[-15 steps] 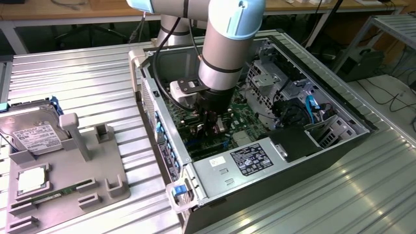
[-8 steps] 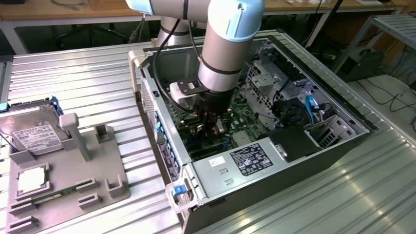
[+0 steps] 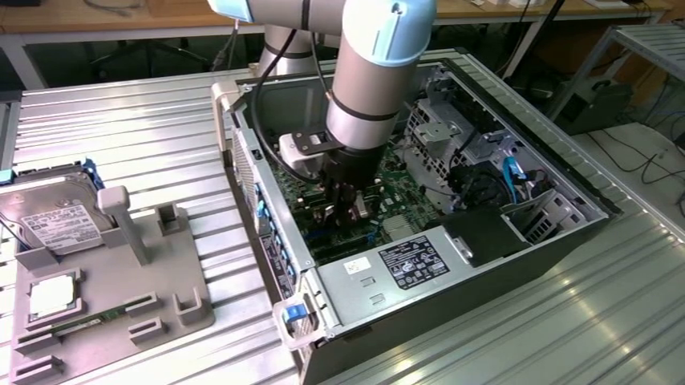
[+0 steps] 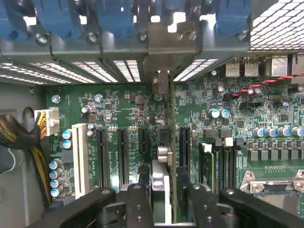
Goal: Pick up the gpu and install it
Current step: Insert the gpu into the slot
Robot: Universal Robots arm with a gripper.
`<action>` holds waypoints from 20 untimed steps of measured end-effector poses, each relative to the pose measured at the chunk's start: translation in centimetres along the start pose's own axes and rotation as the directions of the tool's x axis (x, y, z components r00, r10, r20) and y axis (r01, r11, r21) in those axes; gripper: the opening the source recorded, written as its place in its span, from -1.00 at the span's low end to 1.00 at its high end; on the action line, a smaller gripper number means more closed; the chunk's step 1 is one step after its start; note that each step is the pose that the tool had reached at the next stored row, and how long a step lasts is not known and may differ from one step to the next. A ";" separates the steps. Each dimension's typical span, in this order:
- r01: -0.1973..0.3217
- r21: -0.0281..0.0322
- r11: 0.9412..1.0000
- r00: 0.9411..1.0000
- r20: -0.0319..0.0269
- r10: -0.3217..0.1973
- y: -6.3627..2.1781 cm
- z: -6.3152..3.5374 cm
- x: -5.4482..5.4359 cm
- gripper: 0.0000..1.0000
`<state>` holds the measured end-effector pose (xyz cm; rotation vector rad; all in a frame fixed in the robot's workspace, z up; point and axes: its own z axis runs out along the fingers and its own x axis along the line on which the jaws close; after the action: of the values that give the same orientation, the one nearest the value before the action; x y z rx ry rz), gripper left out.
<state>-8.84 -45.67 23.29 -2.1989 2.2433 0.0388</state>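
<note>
My gripper [image 3: 348,207] is down inside the open computer case [image 3: 557,172], over the green motherboard [image 4: 123,107]. It is opening around the gpu [image 4: 164,154], which I see edge-on between the two black fingers [image 4: 139,199]. The card stands upright, in line with the expansion slots [image 4: 122,152]. Its pale metal bracket [image 4: 164,50] is at the case's rear slot openings. I cannot tell whether the card's lower edge sits in a slot. From the exterior view the gpu [image 3: 361,210] shows as a small dark piece under the wrist.
A grey fixture [image 3: 160,273] at the exterior view's left carries a silver hard drive [image 3: 54,220], a square chip [image 3: 54,295] and a green memory stick [image 3: 91,322]. Inside the case are the power supply [image 3: 412,261], drive cages [image 3: 450,120] and cables [image 4: 21,137].
</note>
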 end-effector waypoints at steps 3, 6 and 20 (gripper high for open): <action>0.000 0.004 1.000 1.000 0.000 0.000 0.02 -1.70 0.0 -0.29; 0.000 0.009 1.000 1.000 0.000 0.000 0.05 -3.33 -0.1 -0.29; 0.000 0.013 1.000 1.000 0.000 0.000 0.10 -6.05 -0.1 -0.31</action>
<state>-8.83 -45.66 29.34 -2.1929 2.2365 0.0249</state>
